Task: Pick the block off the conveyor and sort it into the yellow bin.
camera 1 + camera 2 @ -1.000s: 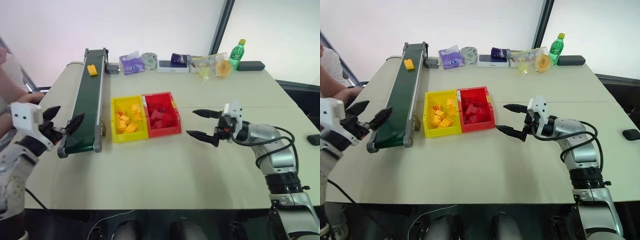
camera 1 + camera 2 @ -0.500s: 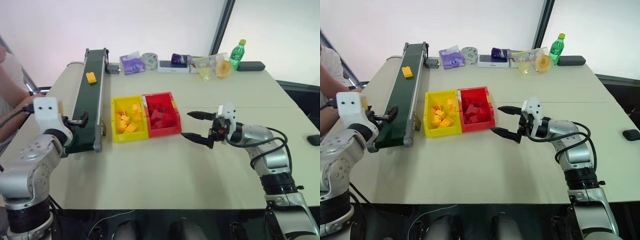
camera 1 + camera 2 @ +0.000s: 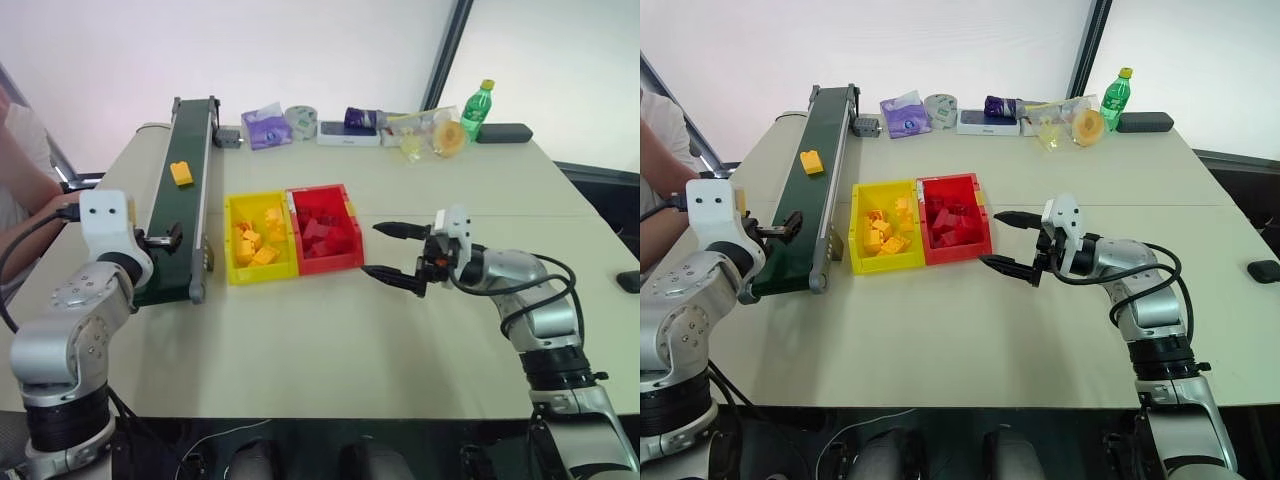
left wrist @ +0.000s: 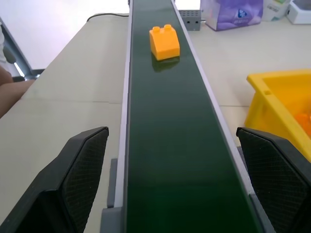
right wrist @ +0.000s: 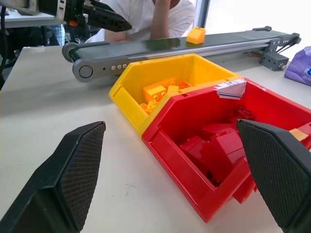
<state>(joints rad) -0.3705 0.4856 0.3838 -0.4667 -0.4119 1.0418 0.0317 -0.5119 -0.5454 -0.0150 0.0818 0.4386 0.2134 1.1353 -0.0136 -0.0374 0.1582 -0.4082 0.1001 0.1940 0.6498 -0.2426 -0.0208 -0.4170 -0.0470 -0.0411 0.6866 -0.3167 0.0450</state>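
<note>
I park L gripper (image 4: pixel 172 187) spread wide astride conveyor (image 4: pixel 165 145) end, awaiting block (image 4: pixel 164 42); R gripper (image 3: pixel 392 254) splayed, empty, beside bins.

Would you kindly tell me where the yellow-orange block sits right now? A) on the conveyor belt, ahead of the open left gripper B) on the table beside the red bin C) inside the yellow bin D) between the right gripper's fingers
A: the block rests on the dark green conveyor, some way up the belt from the left gripper, whose jaws stand wide open astride the belt and hold nothing.
</note>
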